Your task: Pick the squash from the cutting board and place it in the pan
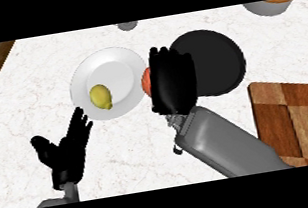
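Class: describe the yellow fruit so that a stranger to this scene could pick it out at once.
On the white marble counter, find the round white plate just left of the black pan. The fruit lies on the plate's left half, small and lemon-like. It is the only yellow thing in view; the piece in the right hand is orange-red.

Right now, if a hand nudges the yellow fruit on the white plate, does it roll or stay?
Likely rolls: the yellow fruit looks rounded and oval. The rim of the white plate would probably catch it. It appears solid, so a push should shift it rather than dent it.
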Tool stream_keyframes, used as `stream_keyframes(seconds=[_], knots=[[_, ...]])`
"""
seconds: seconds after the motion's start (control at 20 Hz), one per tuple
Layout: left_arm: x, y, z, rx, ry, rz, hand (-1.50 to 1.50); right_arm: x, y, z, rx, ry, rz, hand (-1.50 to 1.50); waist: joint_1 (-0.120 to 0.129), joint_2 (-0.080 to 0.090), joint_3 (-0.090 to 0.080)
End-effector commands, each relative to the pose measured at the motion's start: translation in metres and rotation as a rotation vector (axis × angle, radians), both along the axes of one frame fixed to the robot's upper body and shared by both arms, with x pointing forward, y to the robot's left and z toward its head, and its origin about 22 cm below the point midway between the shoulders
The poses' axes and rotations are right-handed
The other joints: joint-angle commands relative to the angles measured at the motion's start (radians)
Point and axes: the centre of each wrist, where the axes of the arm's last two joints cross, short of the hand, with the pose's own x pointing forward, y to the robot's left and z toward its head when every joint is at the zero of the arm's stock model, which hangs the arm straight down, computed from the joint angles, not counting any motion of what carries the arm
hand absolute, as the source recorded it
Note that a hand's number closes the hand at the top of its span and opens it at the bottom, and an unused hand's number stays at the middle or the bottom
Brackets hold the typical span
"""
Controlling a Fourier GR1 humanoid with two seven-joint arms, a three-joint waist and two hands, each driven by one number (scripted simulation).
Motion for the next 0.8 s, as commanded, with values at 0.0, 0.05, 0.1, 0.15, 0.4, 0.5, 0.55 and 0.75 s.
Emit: stream_keyframes(seconds=[0.0, 0.05, 0.1, 0.15, 0.4, 0.5, 0.55, 0.75], knots=[[0.002, 0.002, -0.007, 0.010, 0.022, 0.021, 0.00, -0.012, 0.033, 0.024, 0.086, -0.090, -0.107, 1.50, -0.015, 0.005, 0.000], [0.000, 0.003, -0.007, 0.001, 0.012, 0.001, 0.00, -0.004, 0.034, 0.020, 0.078, -0.082, -0.151, 1.50, -0.009, 0.009, -0.001], [0.006, 0.002, -0.002, -0.002, 0.015, 0.011, 0.00, -0.002, 0.039, 0.037, 0.079, -0.084, -0.158, 1.50, -0.017, 0.006, 0.000], [0.006, -0.006, 0.002, 0.009, 0.015, 0.001, 0.00, -0.003, 0.039, 0.026, 0.107, -0.086, -0.155, 1.50, -0.017, 0.008, 0.001], [-0.002, 0.008, -0.004, 0.020, 0.005, 0.022, 0.00, 0.022, 0.038, 0.037, 0.176, -0.085, -0.207, 1.50, -0.022, 0.013, 0.001], [-0.008, -0.005, -0.008, 0.007, 0.025, 0.045, 0.00, 0.035, 0.031, 0.033, 0.223, -0.125, -0.189, 1.50, -0.043, 0.014, 0.002], [-0.009, 0.011, -0.012, 0.012, 0.016, 0.044, 0.00, 0.034, 0.031, 0.022, 0.207, -0.104, -0.203, 1.50, -0.052, 0.013, 0.001], [0.002, 0.024, 0.000, 0.007, 0.010, 0.079, 0.00, 0.067, 0.018, 0.015, 0.137, -0.143, -0.229, 1.50, -0.078, 0.015, 0.002]])
